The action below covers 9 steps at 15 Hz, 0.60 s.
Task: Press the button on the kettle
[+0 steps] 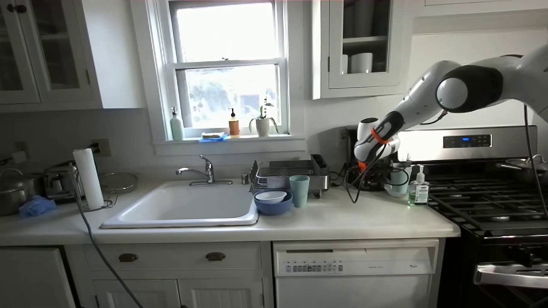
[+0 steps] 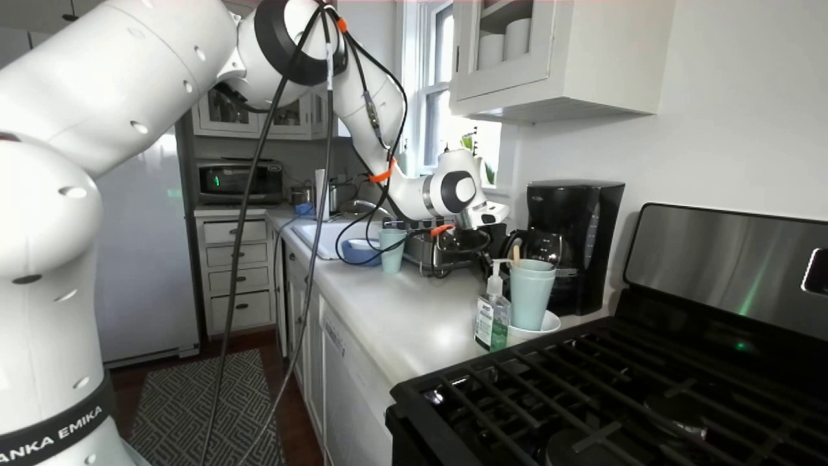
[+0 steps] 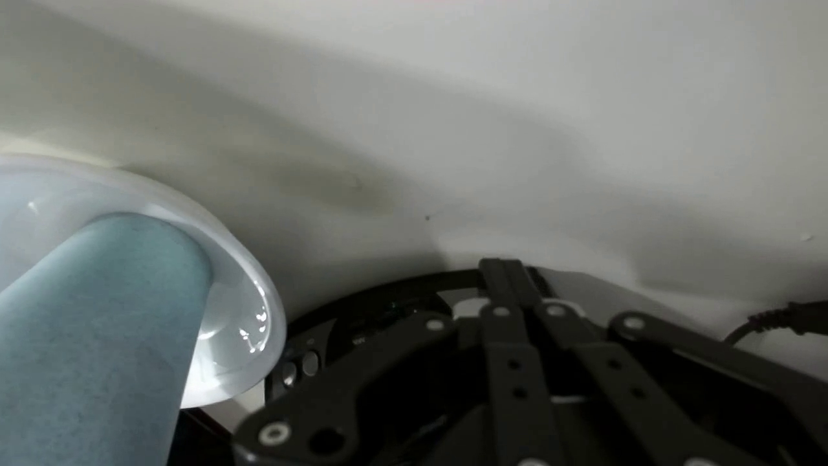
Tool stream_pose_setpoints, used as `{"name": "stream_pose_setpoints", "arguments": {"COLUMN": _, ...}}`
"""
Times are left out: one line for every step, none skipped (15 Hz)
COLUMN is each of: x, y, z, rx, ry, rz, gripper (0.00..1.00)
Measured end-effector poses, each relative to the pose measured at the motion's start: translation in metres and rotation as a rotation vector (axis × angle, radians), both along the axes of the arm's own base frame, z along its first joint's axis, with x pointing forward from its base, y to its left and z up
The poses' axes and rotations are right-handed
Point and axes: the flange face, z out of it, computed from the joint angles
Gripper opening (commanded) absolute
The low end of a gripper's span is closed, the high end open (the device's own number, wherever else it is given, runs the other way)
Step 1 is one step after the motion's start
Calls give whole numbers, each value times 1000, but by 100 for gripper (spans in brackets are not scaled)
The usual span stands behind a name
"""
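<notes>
The kettle (image 2: 585, 255) is seen on the bench (image 2: 414, 314), near the cups (image 2: 532, 298). The hand (image 3: 506, 264) — pressed together, pinching nothing — is held close to the kettle's front; the reach seems nearly done, but no press can be confirmed.

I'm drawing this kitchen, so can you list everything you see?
Stove: one, black and silver, beside counter
Kettle: one, black, beside stove
Sink: one, white, under window
Tap: one, silver, behind sink
Dish rack: one, grey, beside sink
Blue bowl: one, blue, beside sink
Cups: at least three, teal, near sink and kettle
Small bowls: at least two, white, inside blue bowl, under cups
Pump bottles: three, green, orange, clear, windowsill and near stove
Potted plant: one, green, windowsill
Paper roll: one, white, beside sink
Toaster: one, silver, behind paper roll
Rug: one, grey, floor
Dishwasher: one, white, under counter
Robot arm: one, white and black, over counter
Jaws: one pair, black, shut, near kettle
</notes>
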Motion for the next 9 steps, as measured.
{"name": "stream_pose_setpoints", "arguments": {"x": 2, "y": -1, "z": -1, "rx": -2, "ry": -2, "rz": -4, "gripper": 2}}
{"name": "stream_pose_setpoints", "arguments": {"x": 3, "y": -2, "z": -2, "rx": -4, "ry": -4, "rz": -8, "gripper": 2}}
{"name": "stream_pose_setpoints", "arguments": {"x": 4, "y": -3, "z": -4, "rx": -5, "ry": -5, "rz": -11, "gripper": 2}}
{"name": "stream_pose_setpoints", "arguments": {"x": 5, "y": -4, "z": -5, "rx": -6, "ry": -7, "rz": -14, "gripper": 2}}
{"name": "stream_pose_setpoints", "arguments": {"x": 7, "y": -5, "z": -6, "rx": -6, "ry": -9, "rz": -17, "gripper": 2}}
{"name": "stream_pose_setpoints", "arguments": {"x": 8, "y": -6, "z": -8, "rx": -4, "ry": -10, "rz": -20, "gripper": 2}}
{"name": "stream_pose_setpoints", "arguments": {"x": 9, "y": -6, "z": -9, "rx": -2, "ry": -12, "rz": -23, "gripper": 2}}
{"name": "stream_pose_setpoints", "arguments": {"x": 10, "y": -7, "z": -10, "rx": -1, "ry": -14, "rz": -26, "gripper": 2}}
{"name": "stream_pose_setpoints", "arguments": {"x": 11, "y": -8, "z": -11, "rx": -2, "ry": -16, "rz": -29, "gripper": 2}}
